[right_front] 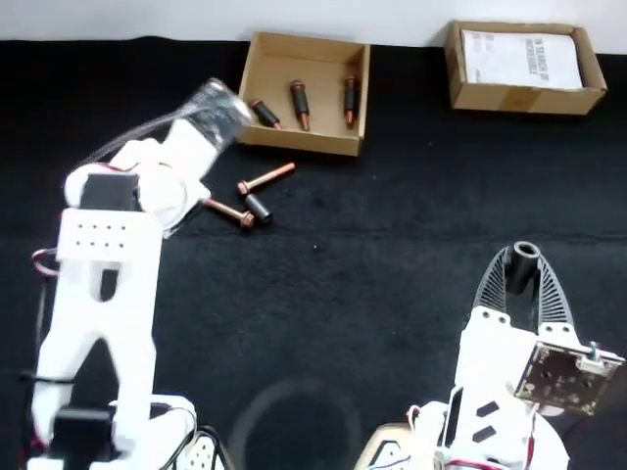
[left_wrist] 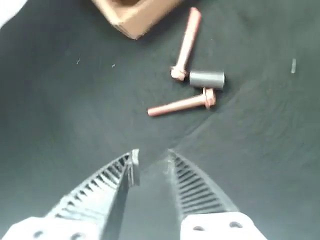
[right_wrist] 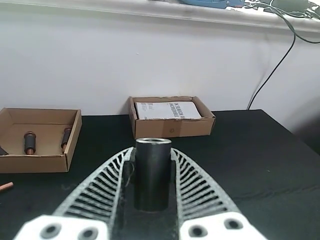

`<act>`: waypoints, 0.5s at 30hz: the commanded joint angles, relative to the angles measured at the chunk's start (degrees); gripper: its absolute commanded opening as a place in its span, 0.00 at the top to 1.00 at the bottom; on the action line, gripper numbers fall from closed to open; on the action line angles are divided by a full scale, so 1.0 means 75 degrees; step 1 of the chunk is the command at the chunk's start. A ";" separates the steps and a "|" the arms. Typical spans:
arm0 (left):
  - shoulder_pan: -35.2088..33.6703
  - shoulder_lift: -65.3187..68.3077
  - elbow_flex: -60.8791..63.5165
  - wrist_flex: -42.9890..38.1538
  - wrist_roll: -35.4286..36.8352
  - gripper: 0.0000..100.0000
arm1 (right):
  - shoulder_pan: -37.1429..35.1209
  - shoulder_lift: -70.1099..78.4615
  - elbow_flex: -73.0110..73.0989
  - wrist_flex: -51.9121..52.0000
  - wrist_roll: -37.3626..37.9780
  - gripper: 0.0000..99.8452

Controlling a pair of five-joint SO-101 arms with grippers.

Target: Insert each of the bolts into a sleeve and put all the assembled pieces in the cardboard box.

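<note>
Two loose copper bolts (right_front: 266, 178) (right_front: 230, 211) and a dark sleeve (right_front: 258, 207) lie close together on the black table, in front of the cardboard box (right_front: 294, 139). Three assembled pieces (right_front: 300, 103) lie inside the box. My left gripper (left_wrist: 151, 157) hangs open and empty a short way from the nearer bolt (left_wrist: 180, 105) and the sleeve (left_wrist: 206, 79). The left arm (right_front: 147, 186) covers the tip of that bolt in the high view. My right gripper (right_wrist: 152, 150) is shut on a second dark sleeve (right_wrist: 152, 172), held upright at the front right (right_front: 525, 257).
A second cardboard box (right_front: 519, 98) holding a printed sheet stands at the back right. The black mat between the two arms is bare. A white wall rises behind the table's far edge.
</note>
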 commanded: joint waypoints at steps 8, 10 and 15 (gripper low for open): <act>0.0522 0.1201 -0.0299 -0.0633 -0.6353 0.88 | 0.0170 -0.0041 -0.0147 -0.0123 0.0082 0.99; 0.0627 0.1495 -0.0252 -0.1149 -0.6271 0.93 | 0.0322 -0.0041 -0.0311 -0.0123 0.0082 0.99; 0.0674 0.2069 0.0123 -0.2719 -0.6271 0.98 | 0.0369 -0.0041 -0.0475 -0.0123 0.0082 0.99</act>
